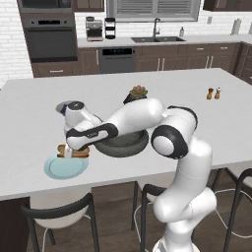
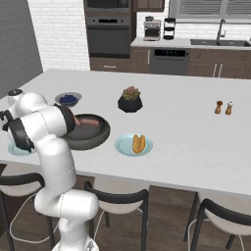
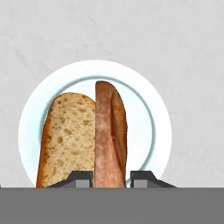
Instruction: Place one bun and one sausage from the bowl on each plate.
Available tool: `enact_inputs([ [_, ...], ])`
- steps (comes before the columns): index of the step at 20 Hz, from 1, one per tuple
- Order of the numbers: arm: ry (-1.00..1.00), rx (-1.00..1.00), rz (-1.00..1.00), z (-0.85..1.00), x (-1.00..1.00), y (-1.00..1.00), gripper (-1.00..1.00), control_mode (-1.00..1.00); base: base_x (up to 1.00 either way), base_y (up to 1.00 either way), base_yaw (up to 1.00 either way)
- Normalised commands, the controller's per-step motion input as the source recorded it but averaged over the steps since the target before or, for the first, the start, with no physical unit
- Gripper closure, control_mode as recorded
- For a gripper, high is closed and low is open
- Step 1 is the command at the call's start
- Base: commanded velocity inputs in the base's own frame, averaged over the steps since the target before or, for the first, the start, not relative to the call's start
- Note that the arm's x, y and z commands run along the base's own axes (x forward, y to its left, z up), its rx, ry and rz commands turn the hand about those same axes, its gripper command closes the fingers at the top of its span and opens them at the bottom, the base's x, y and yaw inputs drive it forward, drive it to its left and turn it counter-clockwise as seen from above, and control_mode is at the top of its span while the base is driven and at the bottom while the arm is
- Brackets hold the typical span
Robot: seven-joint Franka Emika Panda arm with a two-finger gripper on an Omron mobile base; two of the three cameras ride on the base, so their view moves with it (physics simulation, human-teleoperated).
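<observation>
Pale kitchen-island surface (image 1: 29, 113): in the left base view the jaws (image 1: 74, 153) hold a sausage (image 1: 82, 153) just above the near plate (image 1: 64, 168), beside the dark bowl (image 1: 123, 146). Right base view: another sausage (image 2: 88, 121) lies in the bowl (image 2: 95, 138); a bun (image 2: 138, 143) rests on the second plate (image 2: 125, 147). Hand view: the jaws are closed on the brown sausage (image 3: 110, 135) over the plate (image 3: 144, 92).

Reddish-brown sausage (image 3: 110, 135) (gripped lengthwise) hangs over the pale plate (image 3: 148, 96), beside a tan bun (image 3: 65, 135).
</observation>
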Motion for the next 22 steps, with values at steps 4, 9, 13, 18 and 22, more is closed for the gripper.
enact_inputs([
  [4, -0.01, 0.00, 0.00, -0.52, 0.00, 0.00, 1.00, -1.00, 0.00, 0.00, 0.00],
  [9, -0.02, 0.00, 0.00, -0.37, 0.00, 0.00, 1.00, -1.00, 0.00, 0.00, 0.00],
  [13, -0.06, 0.00, 0.00, -0.03, 0.03, 0.10, 1.00, -1.00, 0.00, 0.00, 0.00],
  [18, -0.02, 0.00, 0.00, 0.00, 0.18, 0.43, 1.00, -1.00, 0.00, 0.00, 0.00],
  [22, -0.03, 0.00, 0.00, 0.01, 0.00, 0.09, 1.00, -1.00, 0.00, 0.00, 0.00],
])
